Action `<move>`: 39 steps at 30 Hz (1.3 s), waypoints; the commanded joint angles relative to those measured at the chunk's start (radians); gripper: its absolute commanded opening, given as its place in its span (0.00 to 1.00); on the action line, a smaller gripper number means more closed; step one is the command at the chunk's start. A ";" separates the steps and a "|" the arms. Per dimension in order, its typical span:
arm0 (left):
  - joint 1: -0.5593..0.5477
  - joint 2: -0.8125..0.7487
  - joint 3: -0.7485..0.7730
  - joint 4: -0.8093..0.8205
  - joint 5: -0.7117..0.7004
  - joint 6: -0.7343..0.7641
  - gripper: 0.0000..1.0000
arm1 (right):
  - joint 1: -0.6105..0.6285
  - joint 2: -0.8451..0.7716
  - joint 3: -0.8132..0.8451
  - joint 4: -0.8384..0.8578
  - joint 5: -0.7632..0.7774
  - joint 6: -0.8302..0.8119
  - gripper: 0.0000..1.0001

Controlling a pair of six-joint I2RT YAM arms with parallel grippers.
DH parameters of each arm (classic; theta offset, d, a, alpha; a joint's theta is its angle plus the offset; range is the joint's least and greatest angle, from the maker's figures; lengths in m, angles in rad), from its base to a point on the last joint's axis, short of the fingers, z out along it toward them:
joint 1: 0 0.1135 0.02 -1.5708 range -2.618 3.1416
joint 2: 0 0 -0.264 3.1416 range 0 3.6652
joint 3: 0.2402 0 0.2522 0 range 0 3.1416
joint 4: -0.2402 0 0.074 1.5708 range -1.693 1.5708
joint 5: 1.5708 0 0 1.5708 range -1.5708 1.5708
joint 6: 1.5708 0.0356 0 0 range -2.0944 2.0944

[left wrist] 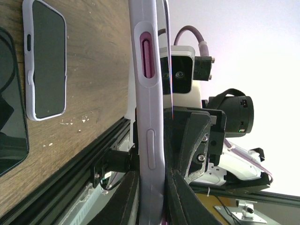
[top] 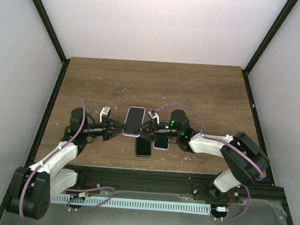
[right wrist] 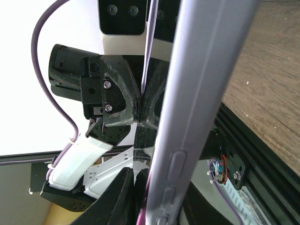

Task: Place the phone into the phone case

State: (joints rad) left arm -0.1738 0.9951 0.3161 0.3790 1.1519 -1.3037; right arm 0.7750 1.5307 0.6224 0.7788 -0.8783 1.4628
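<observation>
A lilac phone case [top: 134,120] hangs above the table, gripped from both sides. Its inside looks dark from above; I cannot tell if anything is in it. My left gripper [top: 122,126] is shut on its left edge, and in the left wrist view the case's side with buttons [left wrist: 150,117] stands between my fingers [left wrist: 126,201]. My right gripper [top: 147,129] is shut on the other edge, seen edge-on in the right wrist view [right wrist: 201,93]. A bare black phone [top: 143,148] lies flat on the table below; it also shows in the left wrist view [left wrist: 9,108].
A second phone in a lilac case [top: 161,143] lies screen-up beside the black phone, partly under my right gripper; it also shows in the left wrist view [left wrist: 44,61]. The black frame rail [top: 150,175] runs along the table's near edge. White walls enclose the wooden table [top: 157,82].
</observation>
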 commanded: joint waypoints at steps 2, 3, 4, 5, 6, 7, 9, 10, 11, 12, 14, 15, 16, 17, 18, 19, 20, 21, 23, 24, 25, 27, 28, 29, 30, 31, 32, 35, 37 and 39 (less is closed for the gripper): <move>0.002 -0.007 0.011 0.013 -0.063 0.021 0.07 | 0.025 -0.062 -0.016 0.078 0.001 0.003 0.09; 0.003 -0.012 0.013 0.007 -0.063 0.016 0.11 | 0.025 -0.065 -0.015 0.076 0.006 0.005 0.08; 0.003 -0.019 0.015 0.001 -0.062 0.011 0.17 | 0.025 -0.067 -0.012 0.077 0.012 0.005 0.08; 0.003 -0.030 0.014 -0.006 -0.062 0.005 0.25 | 0.026 -0.068 -0.010 0.079 0.020 0.006 0.07; 0.002 -0.041 0.015 -0.013 -0.062 0.001 0.31 | 0.026 -0.069 -0.007 0.085 0.028 0.010 0.07; 0.002 -0.055 0.016 -0.020 -0.060 -0.002 0.37 | 0.025 -0.070 -0.005 0.090 0.037 0.015 0.08; 0.002 -0.081 0.013 -0.056 -0.058 -0.002 0.44 | 0.024 -0.071 0.003 0.096 0.055 0.020 0.08; 0.002 -0.093 0.010 -0.069 -0.058 0.002 0.46 | 0.024 -0.070 0.009 0.096 0.064 0.020 0.08; 0.003 -0.104 0.004 -0.075 -0.056 0.001 0.46 | 0.024 -0.069 0.013 0.095 0.072 0.019 0.08; 0.002 -0.110 -0.002 -0.070 -0.053 -0.005 0.46 | 0.024 -0.068 0.019 0.095 0.079 0.020 0.08; 0.002 -0.122 -0.022 -0.040 -0.045 -0.035 0.48 | 0.024 -0.061 0.026 0.103 0.089 0.023 0.08; 0.003 -0.128 -0.030 -0.036 -0.044 -0.052 0.48 | 0.023 -0.058 0.032 0.105 0.091 0.023 0.08; 0.003 -0.135 -0.037 -0.002 -0.042 -0.068 0.49 | 0.024 -0.052 0.040 0.104 0.091 0.022 0.08; 0.003 -0.141 -0.043 0.008 -0.042 -0.078 0.50 | 0.024 -0.049 0.046 0.104 0.091 0.021 0.07; 0.003 -0.148 -0.045 0.013 -0.040 -0.087 0.50 | 0.024 -0.044 0.050 0.103 0.093 0.021 0.08; 0.002 -0.153 -0.047 0.012 -0.039 -0.093 0.50 | 0.024 -0.041 0.050 0.104 0.098 0.023 0.08; 0.002 -0.157 -0.049 0.009 -0.038 -0.095 0.50 | 0.024 -0.040 0.048 0.106 0.105 0.024 0.08; 0.003 -0.163 -0.050 0.002 -0.038 -0.095 0.50 | 0.023 -0.039 0.046 0.108 0.114 0.026 0.08; 0.003 -0.166 -0.055 0.003 -0.035 -0.097 0.42 | 0.024 -0.036 0.048 0.107 0.115 0.024 0.08; 0.003 -0.168 -0.057 0.005 -0.036 -0.097 0.36 | 0.024 -0.032 0.053 0.105 0.110 0.021 0.08; 0.002 -0.170 -0.058 0.009 -0.039 -0.097 0.31 | 0.024 -0.029 0.057 0.102 0.107 0.020 0.08; 0.003 -0.166 -0.059 0.023 -0.043 -0.100 0.20 | 0.026 -0.027 0.056 0.102 0.106 0.018 0.08; 0.002 -0.161 -0.058 0.035 -0.042 -0.104 0.14 | 0.026 -0.029 0.055 0.098 0.104 0.017 0.09; 0.003 -0.156 -0.056 0.042 -0.041 -0.106 0.09 | 0.027 -0.030 0.053 0.093 0.102 0.013 0.11; 0.003 -0.153 -0.055 0.046 -0.041 -0.105 0.02 | 0.027 -0.031 0.055 0.086 0.096 0.007 0.15; 0.003 -0.151 -0.051 0.045 -0.041 -0.101 0.00 | 0.027 -0.033 0.056 0.075 0.093 0.001 0.20; 0.002 -0.149 -0.047 0.039 -0.041 -0.095 0.00 | 0.027 -0.037 0.054 0.066 0.092 -0.005 0.28; 0.003 -0.147 -0.028 -0.015 -0.042 -0.049 0.00 | 0.026 -0.048 0.049 0.040 0.089 -0.020 0.41; 0.003 -0.147 -0.016 -0.076 -0.045 -0.012 0.00 | 0.026 -0.057 0.050 0.009 0.088 -0.033 0.44; 0.003 -0.147 -0.012 -0.090 -0.047 -0.001 0.00 | 0.026 -0.065 0.047 -0.021 0.088 -0.043 0.43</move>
State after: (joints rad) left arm -0.1707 0.8555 0.2687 0.3202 1.1019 -1.3724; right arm 0.7956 1.5043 0.6312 0.7849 -0.7845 1.4601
